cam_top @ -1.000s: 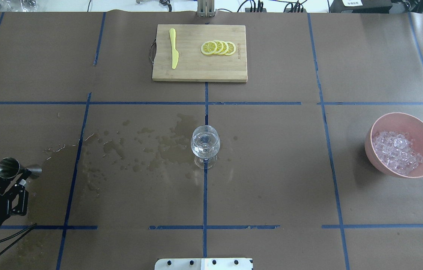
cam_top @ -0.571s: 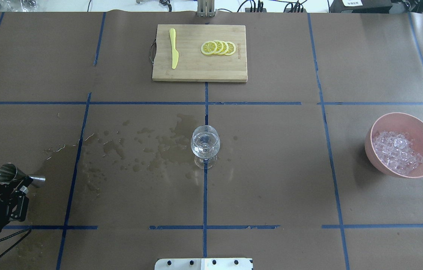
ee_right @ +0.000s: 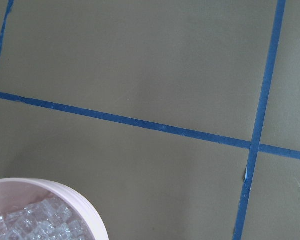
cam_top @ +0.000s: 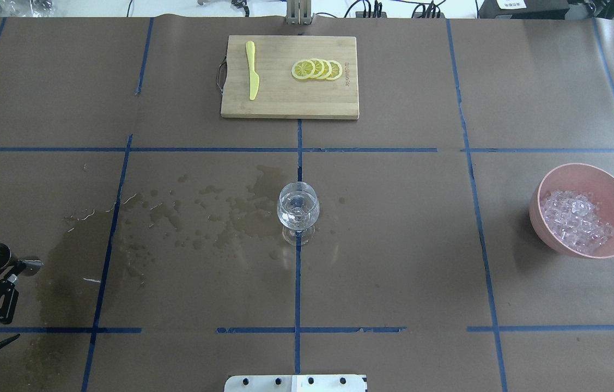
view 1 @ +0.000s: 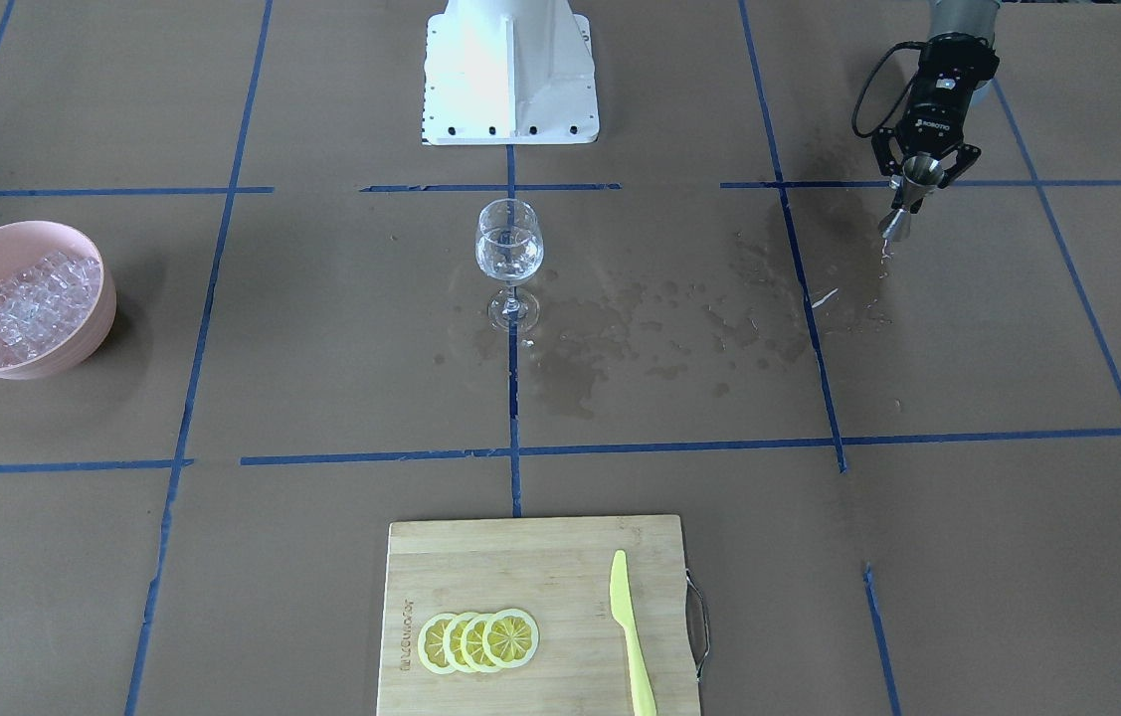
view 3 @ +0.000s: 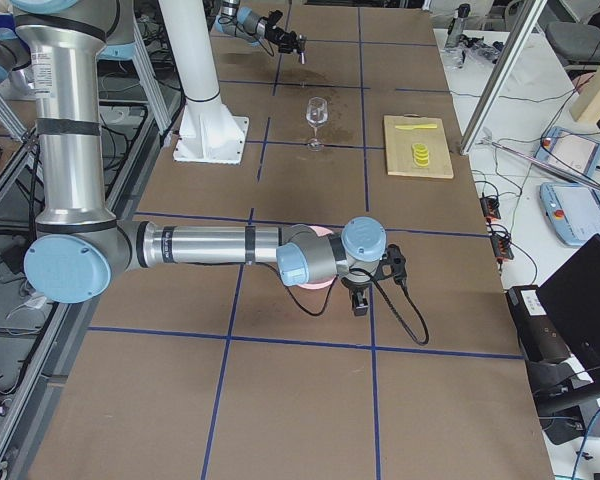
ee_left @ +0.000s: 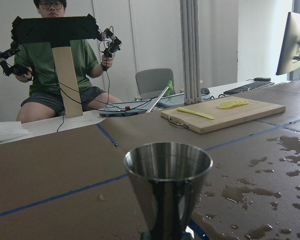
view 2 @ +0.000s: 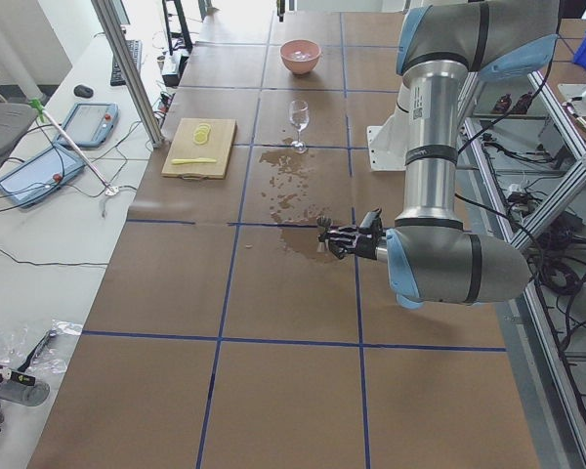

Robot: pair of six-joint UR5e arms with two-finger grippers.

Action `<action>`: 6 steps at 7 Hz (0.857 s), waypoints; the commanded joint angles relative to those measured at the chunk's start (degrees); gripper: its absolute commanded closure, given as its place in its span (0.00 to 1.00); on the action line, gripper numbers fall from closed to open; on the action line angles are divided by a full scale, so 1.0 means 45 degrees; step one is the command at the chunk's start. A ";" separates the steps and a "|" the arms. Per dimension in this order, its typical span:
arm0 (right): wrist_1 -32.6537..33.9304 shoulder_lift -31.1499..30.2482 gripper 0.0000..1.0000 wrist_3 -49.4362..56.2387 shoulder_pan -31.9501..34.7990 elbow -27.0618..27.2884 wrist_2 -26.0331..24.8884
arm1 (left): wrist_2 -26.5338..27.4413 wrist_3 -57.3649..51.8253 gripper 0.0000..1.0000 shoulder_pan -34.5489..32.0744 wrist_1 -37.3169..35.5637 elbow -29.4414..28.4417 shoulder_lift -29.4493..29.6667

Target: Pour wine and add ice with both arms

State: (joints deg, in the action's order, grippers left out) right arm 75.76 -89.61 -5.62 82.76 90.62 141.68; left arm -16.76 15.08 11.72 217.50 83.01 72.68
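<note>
A pink bowl (ee_right: 87, 212) sits in the lower left corner, cut off by the edge, with ice (ee_right: 32, 225) inside. Blue tape (ee_right: 140, 122) lines cross on the brown paper (ee_right: 140, 55) at lower right.

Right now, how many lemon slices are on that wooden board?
4 lemon slices, in one overlapping row on the bamboo cutting board, right of the yellow knife in the overhead view; the leftmost shows whole, the other three partly covered. None seems hidden.
</note>
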 commanded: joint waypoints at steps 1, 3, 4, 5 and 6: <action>0.0000 -0.0048 0.00 -0.0001 0.0007 0.0000 0.0000 | -0.0238 0.0105 1.00 0.0033 -0.0384 -0.0049 -0.0292; 0.0000 -0.0048 0.00 -0.0001 0.0007 0.0000 0.0019 | -0.0494 0.0864 1.00 0.0033 -0.0423 -0.1022 -0.0292; 0.0000 -0.0048 0.00 -0.0020 0.0007 0.0058 0.0020 | -0.0649 0.3769 1.00 0.0091 -0.0462 -0.1064 -0.0234; 0.0000 -0.0048 0.00 -0.0001 0.0007 0.0039 0.0020 | -0.0747 0.4088 1.00 0.0091 -0.0327 -0.1123 -0.0233; 0.0000 -0.0048 0.00 -0.0001 0.0007 0.0039 0.0020 | -0.0729 0.4555 1.00 0.0130 -0.0132 -0.1123 -0.0214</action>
State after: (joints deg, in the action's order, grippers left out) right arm 75.76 -89.82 -5.65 82.79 90.78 141.76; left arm -19.87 31.97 12.14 216.05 78.15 71.62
